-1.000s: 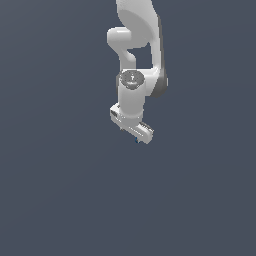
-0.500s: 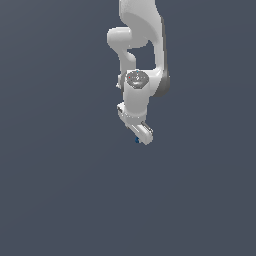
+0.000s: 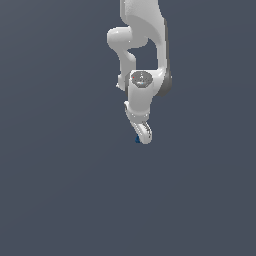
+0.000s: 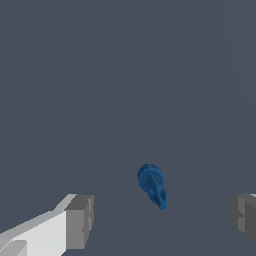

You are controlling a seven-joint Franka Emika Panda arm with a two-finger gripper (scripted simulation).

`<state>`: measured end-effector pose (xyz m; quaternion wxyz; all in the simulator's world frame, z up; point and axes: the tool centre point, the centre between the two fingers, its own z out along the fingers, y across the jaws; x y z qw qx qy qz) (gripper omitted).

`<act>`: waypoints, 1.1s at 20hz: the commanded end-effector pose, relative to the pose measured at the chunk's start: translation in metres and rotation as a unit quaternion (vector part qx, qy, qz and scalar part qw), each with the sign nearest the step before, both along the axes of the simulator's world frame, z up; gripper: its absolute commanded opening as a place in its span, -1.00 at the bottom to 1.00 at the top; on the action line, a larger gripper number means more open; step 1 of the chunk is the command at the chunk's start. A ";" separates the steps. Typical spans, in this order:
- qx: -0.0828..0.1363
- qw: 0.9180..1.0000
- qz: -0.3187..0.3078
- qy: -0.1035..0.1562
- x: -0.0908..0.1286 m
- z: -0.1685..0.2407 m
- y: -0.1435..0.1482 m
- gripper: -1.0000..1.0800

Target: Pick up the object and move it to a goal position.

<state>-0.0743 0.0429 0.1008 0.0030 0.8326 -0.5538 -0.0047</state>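
Exterior view: white arm (image 3: 142,45) comes down from the top edge over a plain dark grey ground (image 3: 60,190); wrist bent, hand pointing down.
Gripper: seen nearly end-on in the exterior view (image 3: 143,136); in the wrist view (image 4: 162,217) the two grey fingertips (image 4: 80,221) stand far apart, jaws released, nothing between the pads touching them.
Object: small dark blue slender plug-like piece, lying on the ground, lengthwise tilted, round knobby end and narrower end.
Object position: between the two fingertips' lines but ahead of them, closer to neither clearly; apart from both pads.
Object in exterior view: only a blue sliver (image 3: 137,139) peeking out just beside the gripper tip, on the exterior view's left of it, mostly hidden by the hand.
Contact: none visible.
Gripper height above ground: cannot tell.
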 end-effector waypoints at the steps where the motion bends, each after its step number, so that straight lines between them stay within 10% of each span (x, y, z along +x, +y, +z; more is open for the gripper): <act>1: 0.000 1.000 -0.028 -0.001 -0.004 -0.002 0.003 0.92; 22: -0.001 0.994 -0.106 -0.005 -0.014 -0.013 0.011 0.92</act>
